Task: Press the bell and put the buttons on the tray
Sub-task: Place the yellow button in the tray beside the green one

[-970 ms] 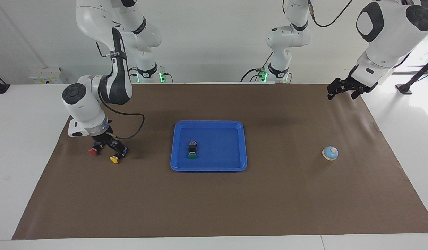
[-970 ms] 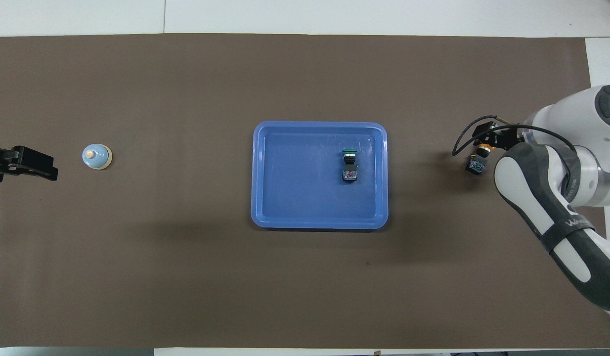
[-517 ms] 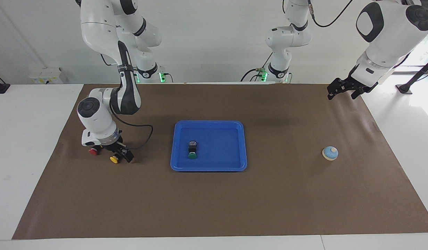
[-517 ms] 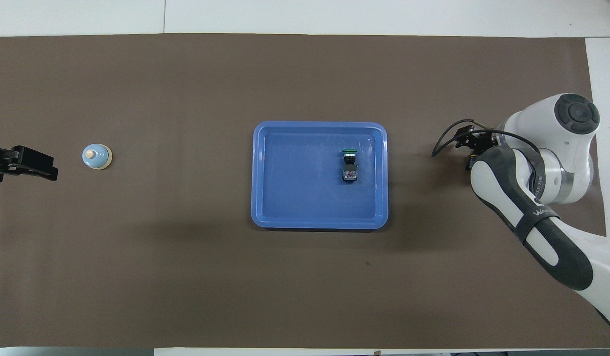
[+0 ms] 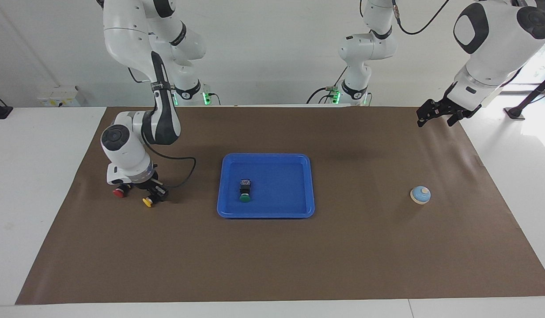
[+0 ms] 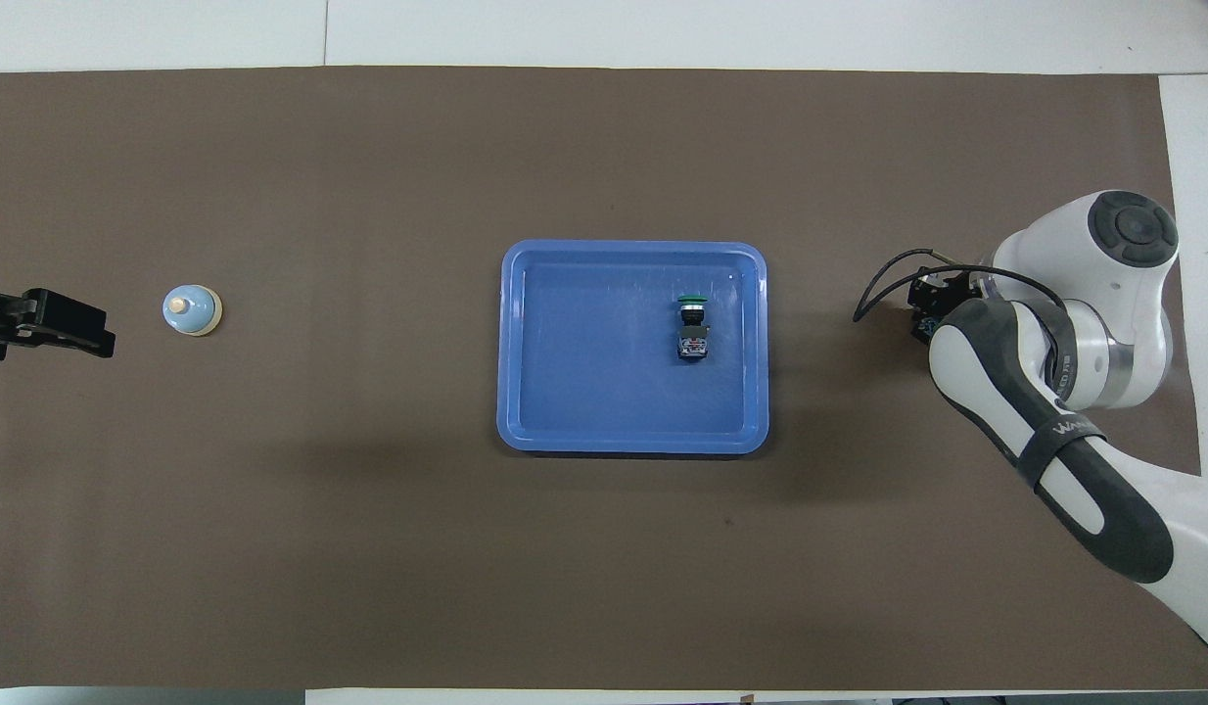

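The blue tray (image 5: 266, 212) (image 6: 631, 443) lies mid-table, and the green button (image 5: 244, 198) (image 6: 692, 302) lies on its side in it. The yellow button (image 5: 147, 202) and the red button (image 5: 118, 192) lie on the mat toward the right arm's end. My right gripper (image 5: 156, 193) (image 6: 929, 311) is down at the yellow button's black body; its arm hides both buttons in the overhead view. The light-blue bell (image 5: 420, 194) (image 6: 191, 309) stands toward the left arm's end. My left gripper (image 5: 435, 116) (image 6: 46, 323) waits open in the air over the mat's edge beside the bell.
A brown mat (image 5: 272, 260) covers the table. A black cable (image 5: 179, 170) loops from the right wrist toward the tray. White table (image 5: 34, 176) borders the mat at both ends.
My right arm has swung its wrist toward the tray and settled lower over the yellow button. The buttons, the bell and the left arm have not moved.
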{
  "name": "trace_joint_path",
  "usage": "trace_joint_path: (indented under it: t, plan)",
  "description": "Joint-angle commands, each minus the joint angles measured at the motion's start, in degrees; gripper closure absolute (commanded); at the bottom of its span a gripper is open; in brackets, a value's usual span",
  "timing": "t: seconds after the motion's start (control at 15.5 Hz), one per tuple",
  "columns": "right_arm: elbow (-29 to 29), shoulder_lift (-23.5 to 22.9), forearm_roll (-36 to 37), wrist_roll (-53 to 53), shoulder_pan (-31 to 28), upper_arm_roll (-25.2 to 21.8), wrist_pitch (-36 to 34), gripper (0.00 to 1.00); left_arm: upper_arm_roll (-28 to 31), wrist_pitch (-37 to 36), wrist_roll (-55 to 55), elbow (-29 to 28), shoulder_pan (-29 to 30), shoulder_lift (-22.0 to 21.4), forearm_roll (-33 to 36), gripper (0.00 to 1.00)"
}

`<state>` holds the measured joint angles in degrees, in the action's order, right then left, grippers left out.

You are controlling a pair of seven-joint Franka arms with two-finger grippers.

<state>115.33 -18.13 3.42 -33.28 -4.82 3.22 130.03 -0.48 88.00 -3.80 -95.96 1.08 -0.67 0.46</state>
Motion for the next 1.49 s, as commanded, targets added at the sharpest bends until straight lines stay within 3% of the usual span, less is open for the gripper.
trace_joint_path:
  t: [0.0,0.26,0.39,0.71,0.91,1.23,1.42]
  plan:
    - [-3.34,1.69,0.8,-1.17,1.38,0.47,-6.16,1.0,0.13,-0.9,0.55,0.16,-0.03,-0.56,-0.46,0.0]
    - [-16.16,1.61,0.45,-1.43,8.04,0.47,-19.77,1.0,0.13,-0.9,0.55,0.16,-0.03,-0.56,-0.46,0.0]
    - [-21.18,1.26,-0.69,-1.35,10.87,0.9,-22.79,1.0,0.13,-0.9,0.55,0.16,-0.03,-0.56,-0.46,0.0]
    - [-22.43,-0.06,-3.86,-1.43,23.16,0.82,-18.51,1.0,0.13,-0.9,0.55,0.16,-0.03,-0.56,-0.46,0.0]
    - [-24.88,-5.4,-3.51,-1.52,28.88,0.82,-16.05,1.0,0.13,-0.9,0.55,0.16,-0.03,-0.56,-0.46,0.0]
    - [-24.02,-10.95,-2.63,2.33,31.88,0.82,-7.0,1.0,0.13,-0.9,0.55,0.16,-0.03,-0.56,-0.46,0.0]
    - [-20.16,-10.61,-2.72,6.81,31.71,0.82,-3.48,1.0,0.13,-0.9,0.55,0.16,-0.03,-0.56,-0.46,0.0]
